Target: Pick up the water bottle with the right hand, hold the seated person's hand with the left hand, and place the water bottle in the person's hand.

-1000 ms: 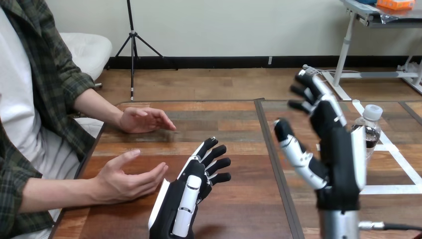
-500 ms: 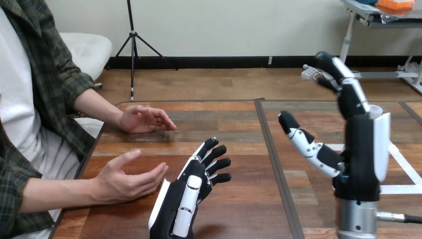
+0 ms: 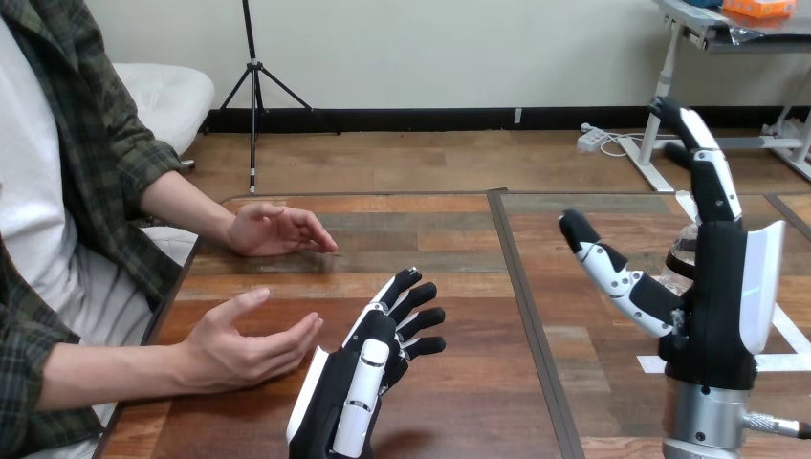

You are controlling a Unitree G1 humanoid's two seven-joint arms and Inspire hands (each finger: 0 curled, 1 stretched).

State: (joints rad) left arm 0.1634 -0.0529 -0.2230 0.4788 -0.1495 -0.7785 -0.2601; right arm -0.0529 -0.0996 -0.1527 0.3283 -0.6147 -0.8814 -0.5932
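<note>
While its fingers stretch out straight and a little fanned, the left hand (image 3: 368,378) sits low over the table (image 3: 449,239), just left of the dark strip (image 3: 524,287) that crosses the wood from near edge to far edge. This hand is open and holds nothing.

Right of the strip, at much the same depth, the right hand (image 3: 717,306) stands upright on its silver forearm. Its fingers point up and its thumb reaches out toward the strip, so it is open too, with nothing in its grasp.

Further left of the strip than the left hand, the person's nearer hand (image 3: 239,346) lies with its palm turned up and inward. Its fingers are loosely curved toward the robot's left hand. The two are just beside each other and appear apart, with a sliver of wood showing between them.

A little deeper, right of the strip, the water bottle (image 3: 681,253) stands on the table behind the right hand, and most of it is hidden. A part shows in the gap between thumb and palm. Whether the hand touches it cannot be told. White tape lines (image 3: 786,330) lie on the wood around it.

Farthest back, left of the strip, the person's other hand (image 3: 277,229) rests on the table, with relaxed fingers pointing toward the strip.
</note>
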